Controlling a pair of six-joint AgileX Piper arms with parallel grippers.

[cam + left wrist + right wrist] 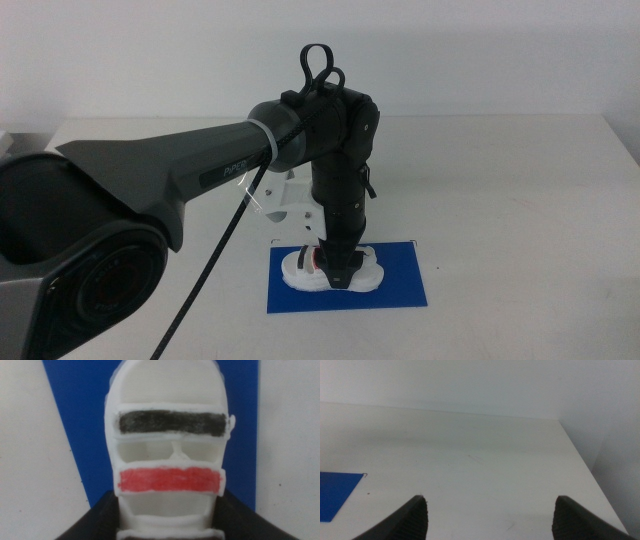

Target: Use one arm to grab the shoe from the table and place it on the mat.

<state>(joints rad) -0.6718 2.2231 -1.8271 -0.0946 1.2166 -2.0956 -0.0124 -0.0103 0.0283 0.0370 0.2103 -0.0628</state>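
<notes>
The white shoe [368, 273] with its black and red straps lies on the blue mat [400, 288] near the table's front middle. My left arm [200, 170] reaches in from the left and bends down over it. My left gripper [339, 270] is closed on the shoe. In the left wrist view the shoe [170, 435] fills the picture over the mat [75, 410], and the left gripper [167, 497] has a dark jaw tight against each side of it. My right gripper [490, 502] is open and empty, out of the middle view.
The white table [500, 180] stretches wide around the mat. In the right wrist view a corner of the mat [335, 492] shows, with the table's far edge and right edge [580, 455] beyond.
</notes>
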